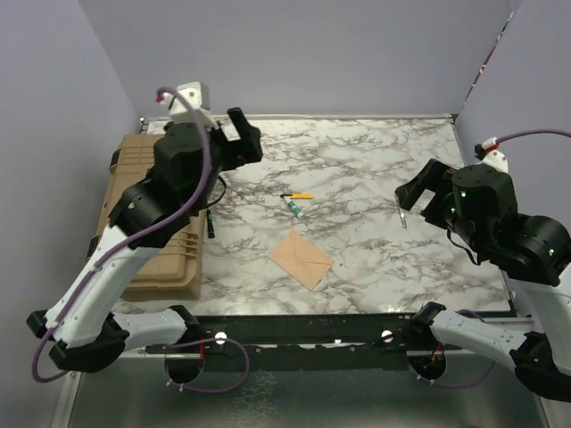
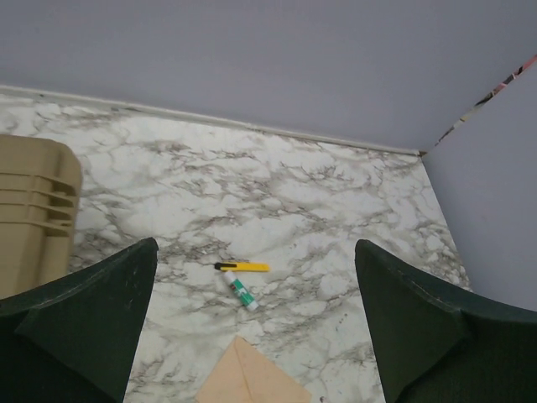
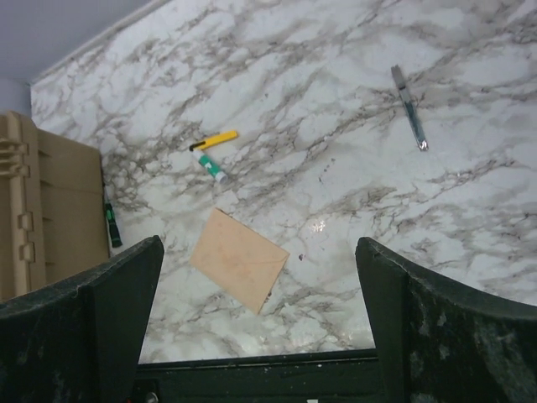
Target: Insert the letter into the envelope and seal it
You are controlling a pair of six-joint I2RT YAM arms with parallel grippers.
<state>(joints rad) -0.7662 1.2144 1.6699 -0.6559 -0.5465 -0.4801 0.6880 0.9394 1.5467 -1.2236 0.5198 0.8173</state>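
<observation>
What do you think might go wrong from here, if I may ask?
The envelope lies flat with no letter in sight; whether its flap is stuck down cannot be told, so it may spring open. The glue stick and cutter lie just beyond it; a reaching arm might knock them.

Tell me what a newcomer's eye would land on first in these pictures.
The tan envelope stands out first, lying flat and alone on the marble table near its front middle. Behind it lie a yellow cutter and a green-and-white glue stick, with a big tan case at the left edge. The left claw and right claw both hang open above the table.
</observation>
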